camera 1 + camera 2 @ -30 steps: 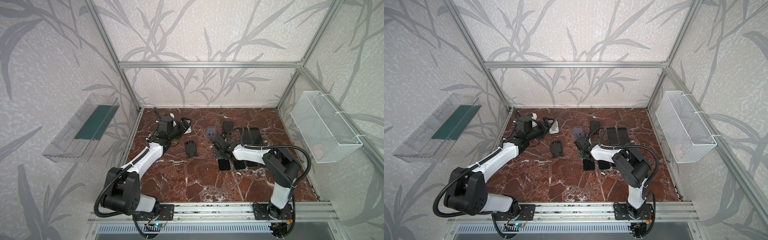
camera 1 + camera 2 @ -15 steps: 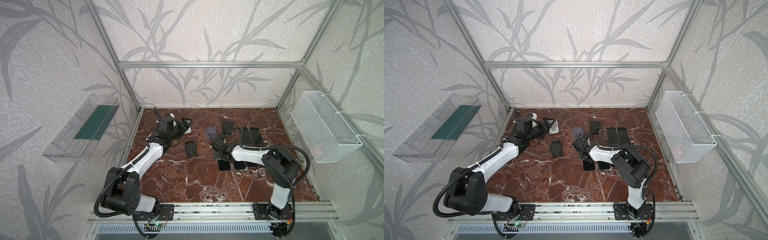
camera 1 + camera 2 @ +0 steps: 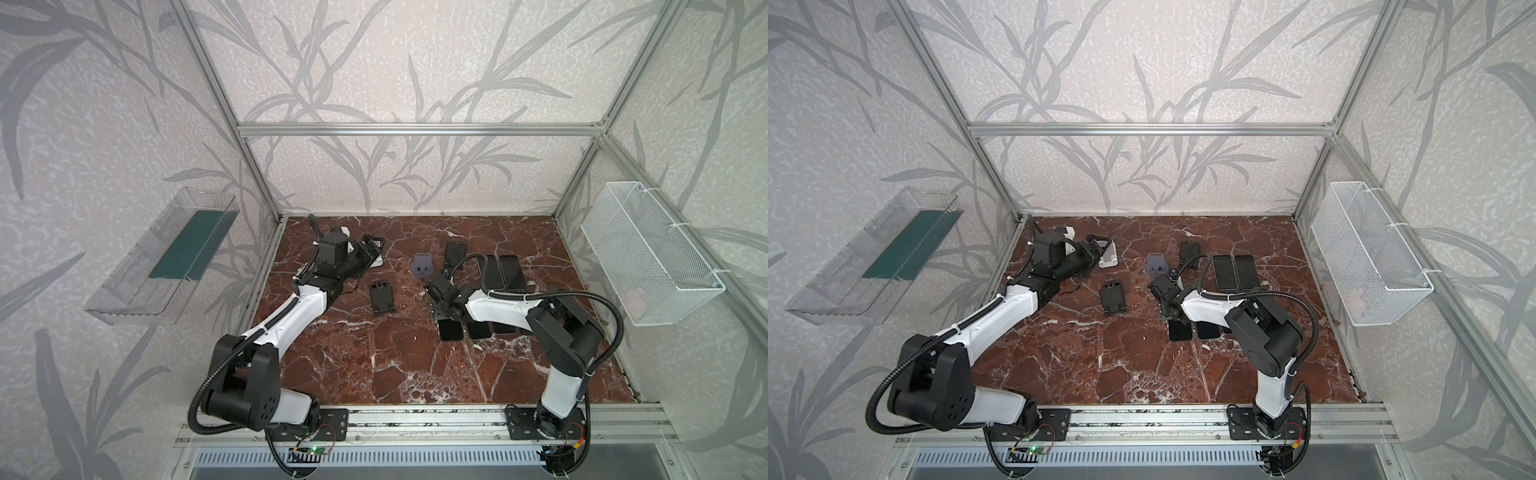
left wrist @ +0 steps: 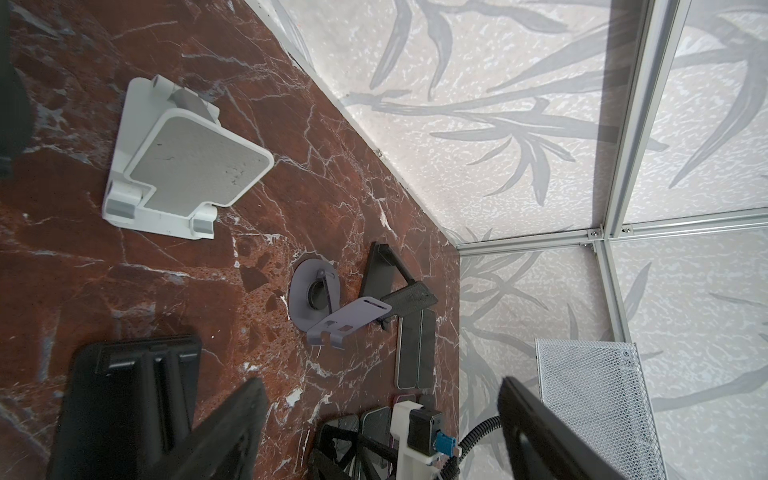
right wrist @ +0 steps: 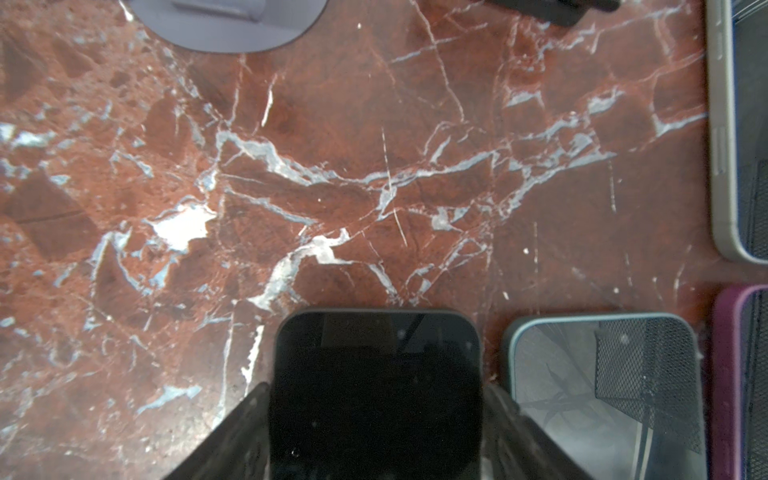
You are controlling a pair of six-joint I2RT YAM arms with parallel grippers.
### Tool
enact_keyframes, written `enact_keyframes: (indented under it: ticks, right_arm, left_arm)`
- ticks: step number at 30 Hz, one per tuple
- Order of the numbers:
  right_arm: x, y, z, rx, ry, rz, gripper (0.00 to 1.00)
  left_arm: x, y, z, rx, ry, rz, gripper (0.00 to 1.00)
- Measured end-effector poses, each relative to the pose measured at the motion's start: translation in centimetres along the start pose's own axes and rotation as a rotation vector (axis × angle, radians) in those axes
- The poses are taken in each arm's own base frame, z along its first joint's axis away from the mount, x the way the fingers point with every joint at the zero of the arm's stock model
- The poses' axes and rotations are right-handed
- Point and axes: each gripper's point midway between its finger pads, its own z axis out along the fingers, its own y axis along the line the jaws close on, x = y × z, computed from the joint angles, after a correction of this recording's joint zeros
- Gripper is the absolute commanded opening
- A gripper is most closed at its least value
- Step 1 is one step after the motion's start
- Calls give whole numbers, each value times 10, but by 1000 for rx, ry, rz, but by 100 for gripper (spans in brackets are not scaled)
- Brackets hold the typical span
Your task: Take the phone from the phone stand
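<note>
the right gripper [image 5: 376, 388] is open around the phone [image 5: 376, 349]. in the right wrist view its two fingers [image 5: 241, 432] are beside the phone's long edges, with no gap showing. the phone has a black case and a dark screen. it sits low at the marble table [image 3: 374, 365], level with a blue-edged phone [image 5: 602, 395] just beside it. whether it rests on the surface i cannot tell. in both top views it is the leftmost of a short row of phones under the right arm's forearm, and it is on no stand. a purple-cased phone [image 5: 739, 386] comes after the blue-edged one in that row. farther back on the table are a lilac stand [image 3: 423, 265] and an upright black stand [image 3: 455, 251]. a flat black stand [image 3: 381, 296] lies apart to the phone's left, toward the middle.

the left gripper [image 4: 380, 384] is released, its fingers spread wide with nothing between them. it hangs at the back left of the table, near a white stand [image 4: 178, 162] with a grey pad.

no brand, label or lettering can be read on any phone or stand.
</note>
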Motion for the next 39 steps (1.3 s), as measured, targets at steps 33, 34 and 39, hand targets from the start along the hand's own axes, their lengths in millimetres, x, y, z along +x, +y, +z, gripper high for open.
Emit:
enact_keyframes:
  ticks: [33,34,39]
  right_arm:
    - [8,0,-5,-140,68,-18,81]
    - [8,-1,-6,-142,72,-22,82]
    - [-6,0,-33,-181,37,-30,86]
  left_arm:
    - [1,0,0,0,1,6,88]
    - [0,0,0,0,2,6,88]
    - [0,1,-1,-7,0,27,88]
